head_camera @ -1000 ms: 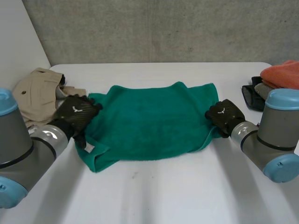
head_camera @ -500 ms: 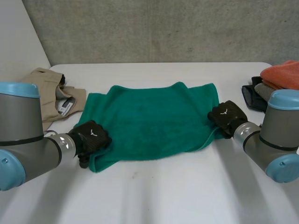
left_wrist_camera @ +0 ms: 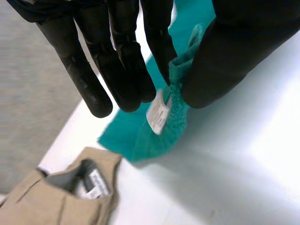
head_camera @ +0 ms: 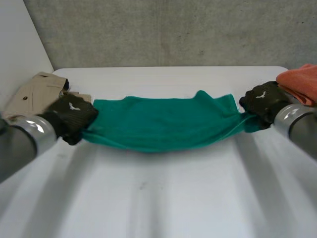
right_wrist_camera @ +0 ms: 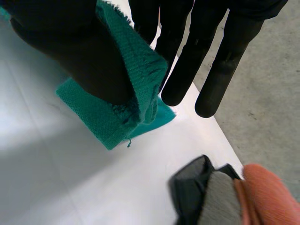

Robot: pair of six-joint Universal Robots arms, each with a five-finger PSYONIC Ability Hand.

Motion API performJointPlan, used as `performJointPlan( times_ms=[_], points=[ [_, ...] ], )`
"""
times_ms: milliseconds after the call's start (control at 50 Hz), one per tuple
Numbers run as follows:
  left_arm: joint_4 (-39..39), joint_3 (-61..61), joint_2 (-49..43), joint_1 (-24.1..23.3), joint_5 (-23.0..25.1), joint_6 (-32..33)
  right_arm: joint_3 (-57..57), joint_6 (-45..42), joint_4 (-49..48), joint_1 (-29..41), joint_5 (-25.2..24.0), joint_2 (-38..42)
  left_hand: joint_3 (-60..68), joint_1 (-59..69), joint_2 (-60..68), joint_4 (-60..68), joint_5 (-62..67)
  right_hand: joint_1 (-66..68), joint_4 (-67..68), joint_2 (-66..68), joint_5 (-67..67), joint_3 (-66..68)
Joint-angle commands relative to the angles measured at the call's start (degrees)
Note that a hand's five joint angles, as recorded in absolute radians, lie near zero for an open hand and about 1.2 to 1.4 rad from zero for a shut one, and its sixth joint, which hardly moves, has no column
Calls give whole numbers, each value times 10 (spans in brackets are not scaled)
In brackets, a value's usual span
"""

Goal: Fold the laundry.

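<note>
A green towel (head_camera: 163,124) hangs stretched between both hands above the white table, sagging in the middle. My left hand (head_camera: 73,115) pinches the towel's left corner (left_wrist_camera: 176,82) between thumb and fingers, with a white label (left_wrist_camera: 157,117) dangling just below the grip. At the towel's right end, my right hand (head_camera: 262,100) pinches the other corner (right_wrist_camera: 136,79) against its thumb, and the cloth's loose tip (right_wrist_camera: 108,126) hangs under it.
A beige garment (head_camera: 37,94) lies at the table's left side, close behind my left hand, and shows again as beige cloth (left_wrist_camera: 61,197). An orange cloth (head_camera: 299,82) on dark clothes (right_wrist_camera: 206,192) is piled at the right edge. The table (head_camera: 163,198) ends near the grey wall.
My left hand closed on the towel's near left corner and rose with it. Both hands lifted and moved apart, pulling the flat towel up into a taut band.
</note>
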Motion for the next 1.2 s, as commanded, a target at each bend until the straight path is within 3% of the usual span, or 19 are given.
performJointPlan(
  times_ms=[20, 100, 200, 360, 420, 500, 520, 640, 680, 740, 820, 980, 1080, 1200],
  points=[
    [-143, 1, 110, 24, -20, -39, -58, -94, 231, -35, -26, -80, 118, 134, 116, 113, 137, 169, 108, 113, 111, 112],
    [-187, -8, 112, 17, -2, -52, -64, -170, 298, -40, -75, -84, 118, 134, 116, 113, 137, 172, 111, 117, 114, 116],
    [-132, 1, -1, -3, -13, -73, -53, -202, 298, -19, -81, -18, 118, 134, 116, 113, 137, 172, 111, 117, 114, 116],
    [-22, 173, -180, -6, -89, -91, -182, -188, 253, 9, 23, 138, 118, 134, 116, 113, 137, 174, 113, 119, 116, 118],
    [16, 249, -203, -7, -76, -112, -257, -176, 213, 20, 47, 168, 118, 134, 116, 113, 137, 174, 113, 119, 116, 118],
    [112, 356, -207, -6, -60, -173, -374, -126, 84, 27, 56, 184, 118, 134, 116, 113, 137, 174, 113, 119, 116, 118],
    [165, 383, -201, -4, -62, -201, -396, -92, 11, 27, 55, 179, 118, 134, 116, 113, 137, 174, 113, 119, 116, 118],
    [364, 396, -172, 2, -93, -276, -321, 44, -277, 18, 13, 118, 118, 134, 116, 113, 137, 162, 101, 107, 104, 106],
    [380, 386, -164, 0, -98, -278, -268, 90, -387, 14, -21, 94, 118, 134, 116, 113, 137, 162, 101, 107, 104, 106],
    [362, 368, -157, -1, -95, -274, -223, 119, -444, 6, -48, 76, 118, 134, 116, 113, 137, 162, 101, 107, 104, 106],
    [329, 314, -145, -1, -99, -266, -200, 129, -432, 4, -68, 77, 118, 134, 116, 113, 137, 162, 101, 107, 104, 106],
    [324, 124, -135, -2, -145, -254, -180, 115, -269, -10, -88, 137, 118, 134, 116, 113, 137, 162, 101, 107, 104, 106],
    [333, 19, -154, -15, -155, -250, -141, 60, -193, -8, -100, 184, 118, 134, 116, 113, 137, 162, 101, 107, 104, 106],
    [361, -65, -187, -25, -157, -218, -92, -22, -130, -8, -80, 217, 118, 134, 116, 113, 137, 95, 34, 39, 37, 38]
  ],
)
